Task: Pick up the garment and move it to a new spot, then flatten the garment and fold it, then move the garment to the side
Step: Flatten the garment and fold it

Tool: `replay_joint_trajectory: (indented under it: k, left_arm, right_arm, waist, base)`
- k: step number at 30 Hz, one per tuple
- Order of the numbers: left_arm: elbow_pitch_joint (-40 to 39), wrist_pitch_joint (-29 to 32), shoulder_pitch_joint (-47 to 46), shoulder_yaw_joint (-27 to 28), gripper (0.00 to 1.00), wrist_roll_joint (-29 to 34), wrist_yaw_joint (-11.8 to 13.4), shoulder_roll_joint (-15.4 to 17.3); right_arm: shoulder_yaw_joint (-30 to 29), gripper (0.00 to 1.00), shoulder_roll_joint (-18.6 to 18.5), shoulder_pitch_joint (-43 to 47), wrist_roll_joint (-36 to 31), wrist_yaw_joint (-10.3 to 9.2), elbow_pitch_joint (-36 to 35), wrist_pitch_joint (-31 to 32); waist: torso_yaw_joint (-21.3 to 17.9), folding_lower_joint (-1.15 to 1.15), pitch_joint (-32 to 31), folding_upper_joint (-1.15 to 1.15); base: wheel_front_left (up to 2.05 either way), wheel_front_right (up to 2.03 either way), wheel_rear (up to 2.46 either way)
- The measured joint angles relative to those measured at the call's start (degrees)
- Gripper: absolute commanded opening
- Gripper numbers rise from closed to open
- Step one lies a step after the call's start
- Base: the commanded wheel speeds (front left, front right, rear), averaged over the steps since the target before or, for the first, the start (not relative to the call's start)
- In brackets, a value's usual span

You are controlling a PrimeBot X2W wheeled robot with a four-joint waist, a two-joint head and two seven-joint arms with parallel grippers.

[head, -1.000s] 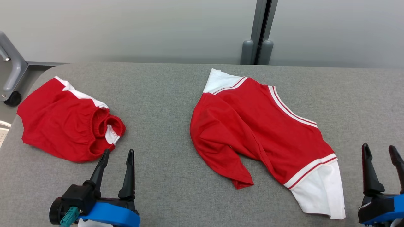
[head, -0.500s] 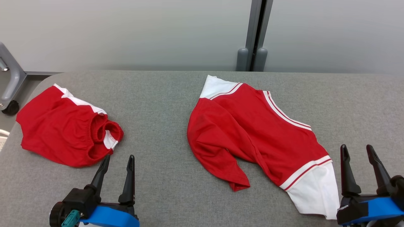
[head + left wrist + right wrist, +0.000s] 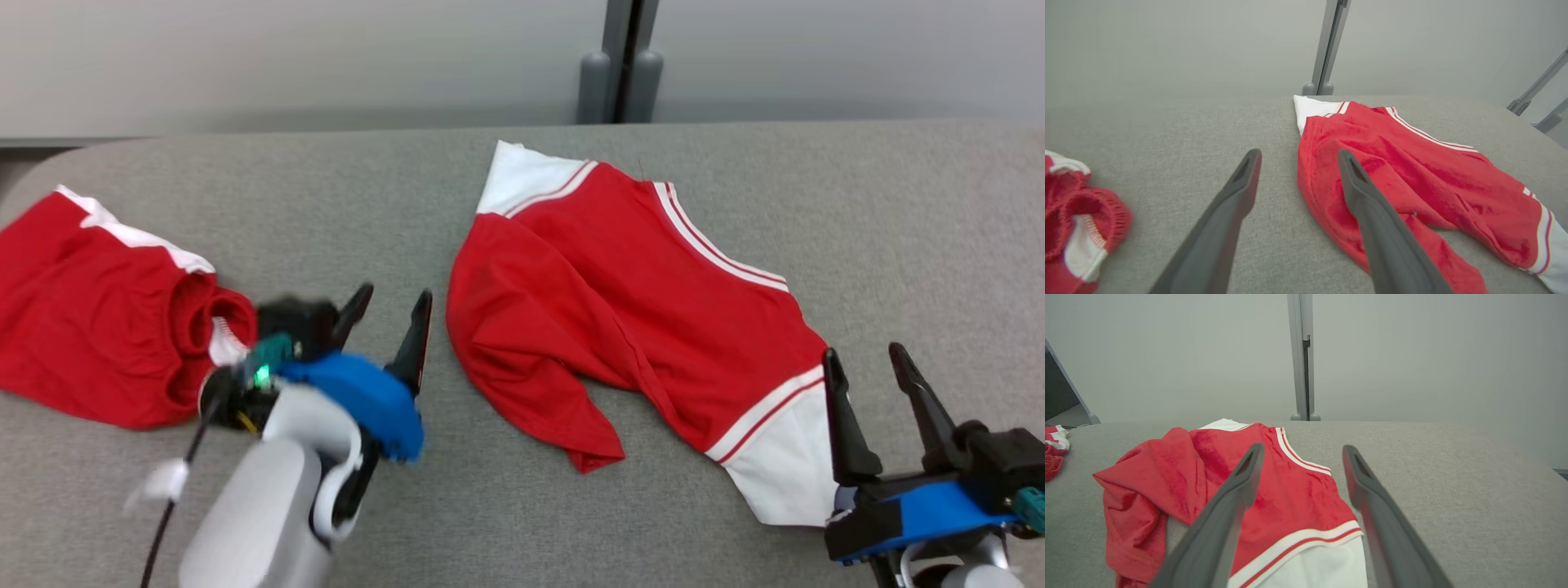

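The garment is a red shirt with white striped sleeves, lying rumpled in the middle of the grey table. My left gripper is open, its tips just left of the shirt's left edge. In the left wrist view the left gripper straddles that red edge of the shirt, hovering above it. My right gripper is open beside the near white sleeve. From the right wrist, the right gripper points over the sleeve end of the shirt.
A second red garment with a white trim lies bunched at the table's left, and appears as red cloth in the left wrist view. A grey post stands behind the table's far edge. Bare table lies to the right.
The head camera has shifted. My left arm has swung forward and right, from the table's front edge to the shirt's left edge. The right gripper has edged closer to the white sleeve.
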Motion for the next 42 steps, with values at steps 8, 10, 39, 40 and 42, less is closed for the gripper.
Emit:
replay_joint_trajectory:
  k: [8,10,39,40,42]
  left_arm:
    - [10.7,11.6,-15.6,1.5,1.0,-3.3,1.5,-2.0]
    - [12.9,14.7,-18.1,1.7,1.0,-4.3,1.7,-2.4]
    - [24.2,20.1,-28.4,2.3,0.0,-6.8,2.5,-1.3]
    - [24.3,19.9,-28.4,2.1,0.0,-6.8,2.0,-1.3]
    - [24.3,18.9,-28.4,1.5,0.0,-6.6,1.3,-1.3]
  right_arm:
    - [5.2,1.0,0.0,-3.2,-0.3,0.0,-0.5,1.1]
    - [6.1,1.0,0.0,-3.9,-0.8,0.0,-1.0,0.5]
    - [8.6,1.0,0.0,-6.9,-0.2,0.0,1.1,-2.2]
    - [8.6,1.0,0.0,-6.9,-0.1,0.0,1.2,-2.3]
    - [8.5,1.0,0.0,-7.2,0.0,0.0,1.5,-2.4]
  waist:
    - [-4.0,0.0,5.8,0.0]
    - [-5.1,0.01,7.3,0.01]
    - [-11.4,-0.01,15.0,0.01]
    - [-11.4,0.0,15.0,0.01]
    - [-11.2,0.0,14.9,0.01]
  base:
    - [0.0,0.0,0.0]
    - [0.0,0.0,0.0]
    - [0.0,0.0,0.0]
    - [0.0,0.0,0.0]
    - [0.0,0.0,0.0]
